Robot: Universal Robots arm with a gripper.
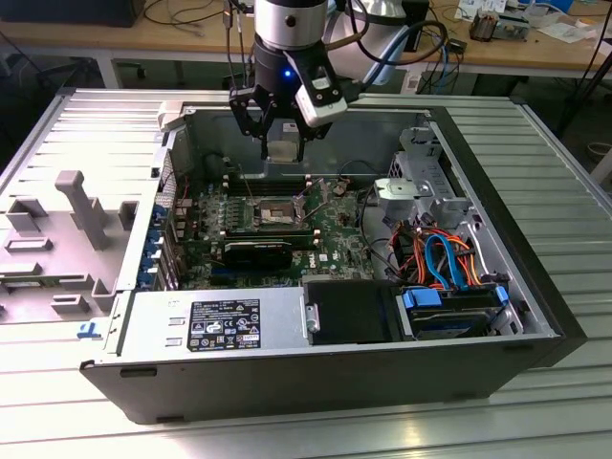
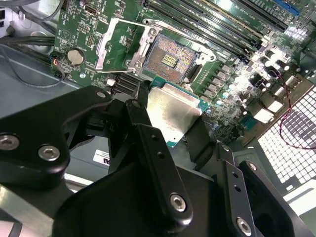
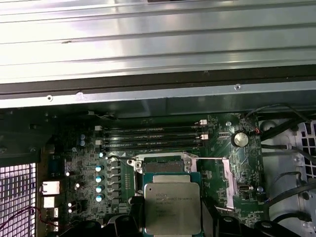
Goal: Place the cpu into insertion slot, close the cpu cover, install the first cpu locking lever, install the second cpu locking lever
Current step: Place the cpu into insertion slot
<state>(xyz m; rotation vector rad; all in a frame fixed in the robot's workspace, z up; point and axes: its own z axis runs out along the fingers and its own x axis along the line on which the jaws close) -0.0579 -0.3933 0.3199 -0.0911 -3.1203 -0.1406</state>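
The cpu (image 2: 174,111) is pinched between my two fingers (image 2: 140,118), which grip it by opposite edges. Its pale metal face is turned to the second wrist view, and its thin green rim shows at the free corners. My gripper (image 1: 280,143) is closed on it and hangs inside the open computer case (image 1: 516,287). In the exterior view the chip is well above the green board (image 1: 330,234) and touches nothing but my fingers.

Below it lies the insertion slot (image 2: 170,59), uncovered, with its dark centre and silver rim bare. In the first wrist view the chip overlaps the socket's near part, so a strip of the slot shows past the chip's far edge.

The cpu cover (image 2: 143,44) is swung back off the socket to one side, and board shows through its window. A thin locking lever (image 2: 114,70) runs just beside the cover's outer edge.

On an adjoining side of the socket the long black memory slots (image 2: 222,27) run parallel to its rim and close to it. Past them, in the first wrist view, stands the case wall (image 3: 148,94). The space above the socket is open.
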